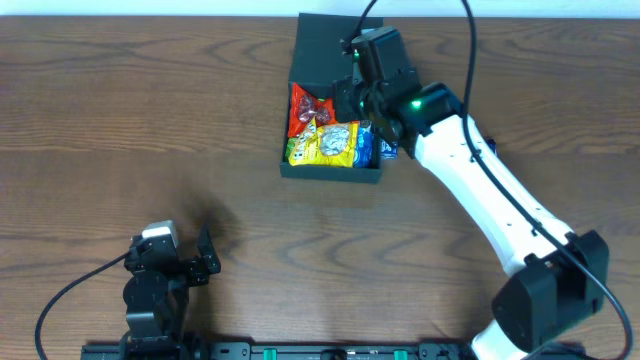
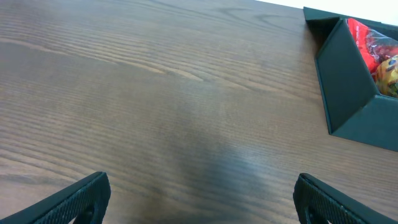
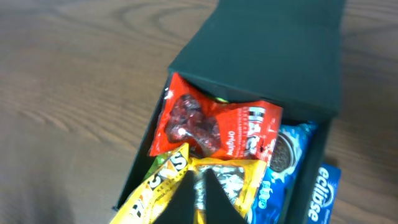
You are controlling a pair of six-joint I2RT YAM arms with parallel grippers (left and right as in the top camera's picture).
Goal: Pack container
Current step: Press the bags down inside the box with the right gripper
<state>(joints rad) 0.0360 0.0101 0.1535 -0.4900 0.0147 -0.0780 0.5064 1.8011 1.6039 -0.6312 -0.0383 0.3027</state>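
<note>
Brown wood-grain table (image 1: 150, 120) fills the overhead view. Toward its far edge, right of centre, sits the dark teal-green square cardboard container (image 1: 330, 171), its hinged flap lid (image 1: 322, 50) open on the far side. Inside lie a crinkly red snack packet (image 1: 308, 108), a yellow packet (image 1: 326, 146) and a blue packet (image 1: 386, 150). The white right arm (image 1: 490, 200) reaches in from the near right, with the right gripper (image 1: 360, 100) above the open mouth. The left gripper (image 1: 206, 256) sits well apart, near the front-left edge.

From the left wrist, two dark fingers (image 2: 81, 199) stand spread wide with bare wood between them — released. A corner of the container shows at upper right.

From the right wrist, the fingertips (image 3: 199, 196) meet in one dark wedge just over the yellow packet — clenched, with nothing visible between them.
</note>
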